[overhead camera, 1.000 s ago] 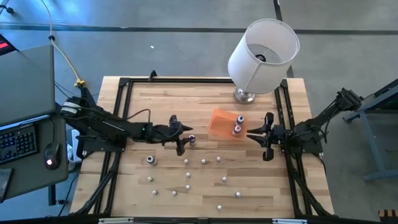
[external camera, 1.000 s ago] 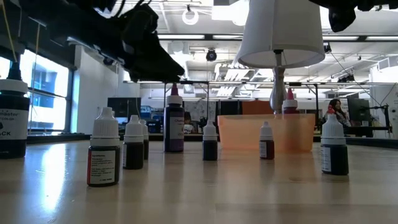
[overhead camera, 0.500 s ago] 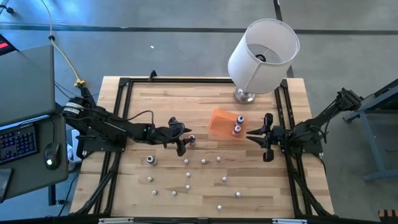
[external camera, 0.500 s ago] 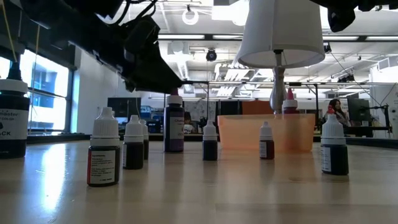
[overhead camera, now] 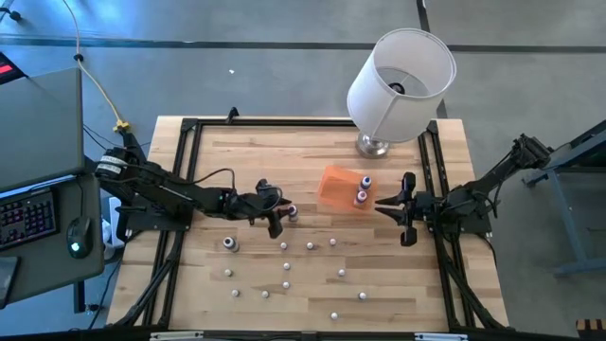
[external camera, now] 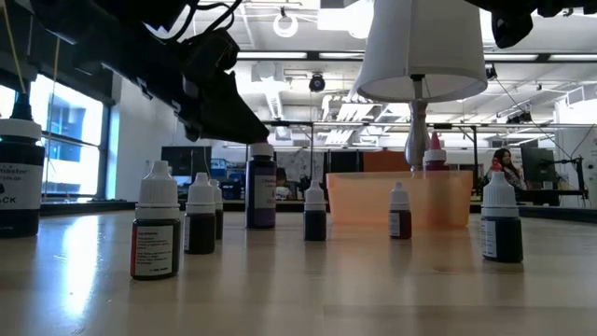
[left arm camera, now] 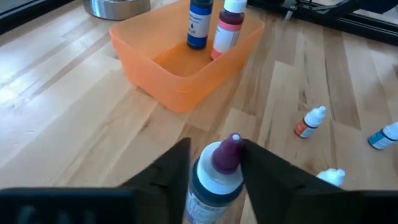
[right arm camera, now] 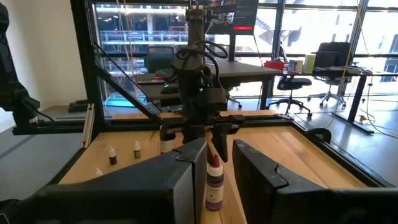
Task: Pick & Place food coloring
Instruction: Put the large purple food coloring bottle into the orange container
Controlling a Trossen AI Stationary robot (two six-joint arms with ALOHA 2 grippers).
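A purple-capped food coloring bottle [left arm camera: 219,172] stands upright on its base on the table [overhead camera: 291,213], left of the orange tray [overhead camera: 331,188]. My left gripper [left arm camera: 214,165] is open, low over this bottle, one finger on each side of its neck. In the low view the gripper [external camera: 229,107] hides the cap of the bottle [external camera: 261,191]. Two bottles [overhead camera: 362,190] stand in the tray. Several more bottles [overhead camera: 286,268] stand scattered on the near half of the table. My right gripper [overhead camera: 403,208] waits open, right of the tray. My left gripper's fingers [left arm camera: 176,169] stand close on both sides of the purple bottle's neck [left arm camera: 208,177], coming from above and slanting from the table's left. Whether they touch it I cannot tell. The bottle stands upright on the table.
A lamp with a white shade [overhead camera: 400,83] stands at the far right, close behind the tray. A black frame [overhead camera: 185,170] runs along the table's left, far and right edges. A larger black bottle [external camera: 19,177] stands at the left in the low view.
My left gripper has moved down over the purple bottle; its dark fingers now cover the cap that showed free a second ago. The bottle has stayed where it was.
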